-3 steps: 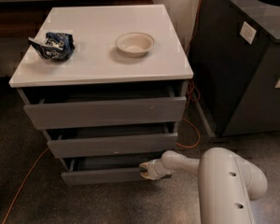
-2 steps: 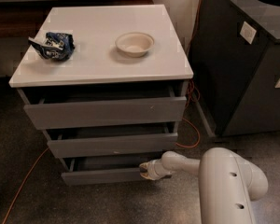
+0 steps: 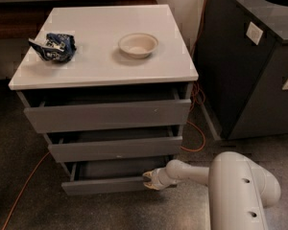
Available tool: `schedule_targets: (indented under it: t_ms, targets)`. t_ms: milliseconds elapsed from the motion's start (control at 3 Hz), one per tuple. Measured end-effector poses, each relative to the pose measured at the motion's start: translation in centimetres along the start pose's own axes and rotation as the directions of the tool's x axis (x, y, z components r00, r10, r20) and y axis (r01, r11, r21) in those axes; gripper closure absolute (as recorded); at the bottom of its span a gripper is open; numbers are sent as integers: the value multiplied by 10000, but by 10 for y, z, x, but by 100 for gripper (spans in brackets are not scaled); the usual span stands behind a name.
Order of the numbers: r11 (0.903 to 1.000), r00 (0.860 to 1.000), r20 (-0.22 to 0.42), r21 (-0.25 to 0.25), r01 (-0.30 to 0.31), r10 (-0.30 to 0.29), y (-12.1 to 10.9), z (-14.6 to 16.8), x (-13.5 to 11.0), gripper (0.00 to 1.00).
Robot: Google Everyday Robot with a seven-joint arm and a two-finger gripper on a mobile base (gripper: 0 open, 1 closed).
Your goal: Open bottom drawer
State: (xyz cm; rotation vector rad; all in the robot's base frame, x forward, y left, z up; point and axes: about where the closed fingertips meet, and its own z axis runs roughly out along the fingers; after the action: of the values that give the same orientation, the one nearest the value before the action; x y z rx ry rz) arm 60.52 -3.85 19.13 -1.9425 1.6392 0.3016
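The bottom drawer [image 3: 103, 185] is the lowest and slimmest grey front of three under a white-topped cabinet. It stands pulled out a little, with a dark gap and part of its tray showing above the front. My gripper [image 3: 149, 180] is at the drawer front's right end, at its top edge, on the end of my white arm [image 3: 192, 171] reaching in from the right. The middle drawer [image 3: 115, 148] and the top drawer [image 3: 108, 115] also stand slightly out.
A white bowl [image 3: 138, 44] and a crumpled blue packet [image 3: 54, 46] lie on the cabinet top [image 3: 105, 68]. A dark bin cabinet [image 3: 249, 66] stands close on the right. An orange cable [image 3: 194, 138] runs along the floor behind and to the left.
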Motion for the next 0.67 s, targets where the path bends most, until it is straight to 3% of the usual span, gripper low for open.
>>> schedule_targets:
  t_ms: [333,667]
  targets:
    - [10000,10000,53,-30,-76,76,17,2,-7,100]
    - [10000,10000,53,-31,-77,77,16,0,-9,100]
